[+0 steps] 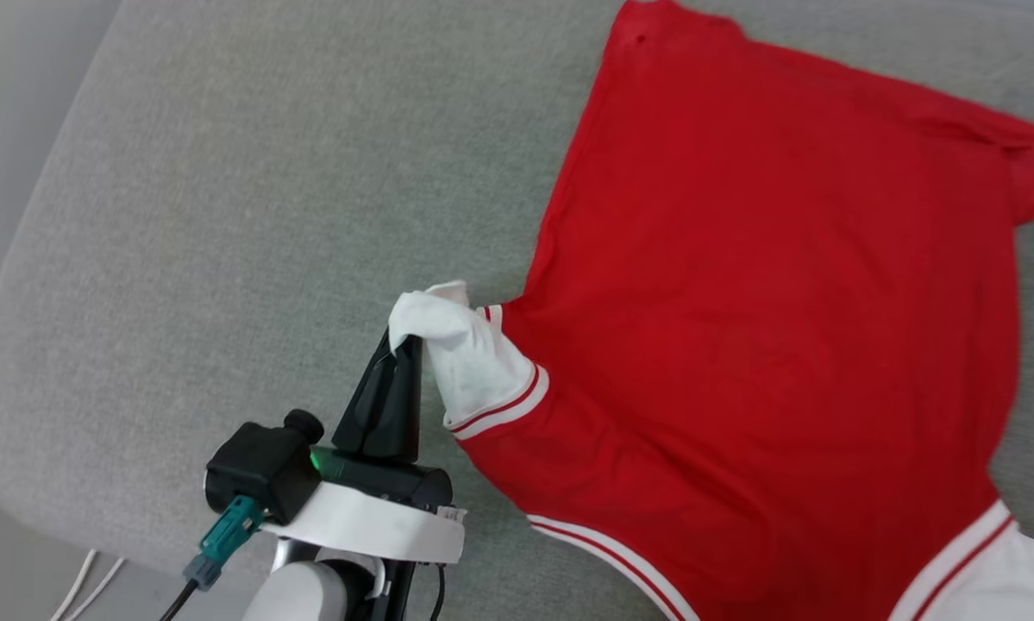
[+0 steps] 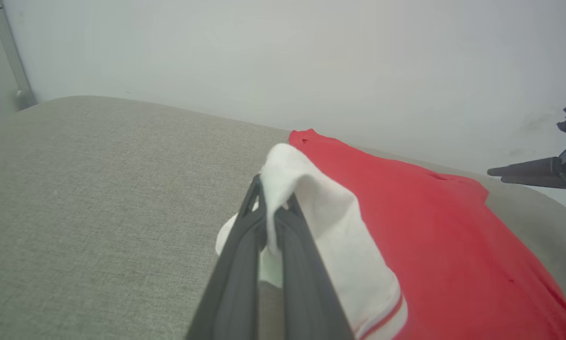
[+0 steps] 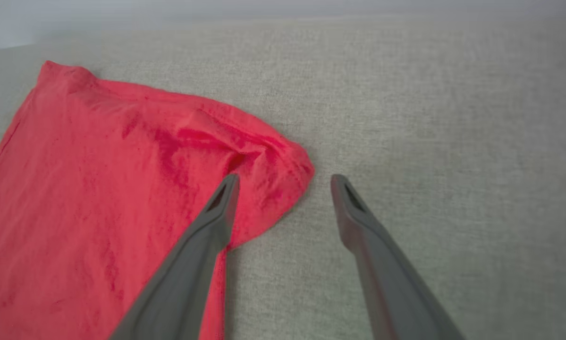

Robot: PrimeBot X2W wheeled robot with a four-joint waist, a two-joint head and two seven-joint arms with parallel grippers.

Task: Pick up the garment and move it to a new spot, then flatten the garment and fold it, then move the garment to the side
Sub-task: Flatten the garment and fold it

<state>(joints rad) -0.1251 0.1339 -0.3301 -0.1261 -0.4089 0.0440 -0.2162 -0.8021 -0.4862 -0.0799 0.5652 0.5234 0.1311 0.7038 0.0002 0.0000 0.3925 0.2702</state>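
Note:
The garment (image 1: 767,345), a red shirt with white sleeves and red-and-white trim, lies spread with its plain side up on a grey cushion. My left gripper (image 1: 404,345) is shut on the tip of its white sleeve (image 1: 469,362), which is lifted and bunched over the fingers. In the left wrist view the sleeve (image 2: 330,222) drapes over my left gripper (image 2: 268,189). My right gripper (image 3: 285,182) stands open above a rumpled far corner of the garment (image 3: 98,198), with nothing between its fingers. The right gripper (image 2: 493,173) also pokes in at the right of the left wrist view.
The grey cushion (image 1: 266,216) stretches wide to the left of the shirt, with its rounded front edge near my left arm. White cables (image 1: 85,586) lie on the floor below that edge. A pale wall (image 2: 264,56) stands behind the cushion.

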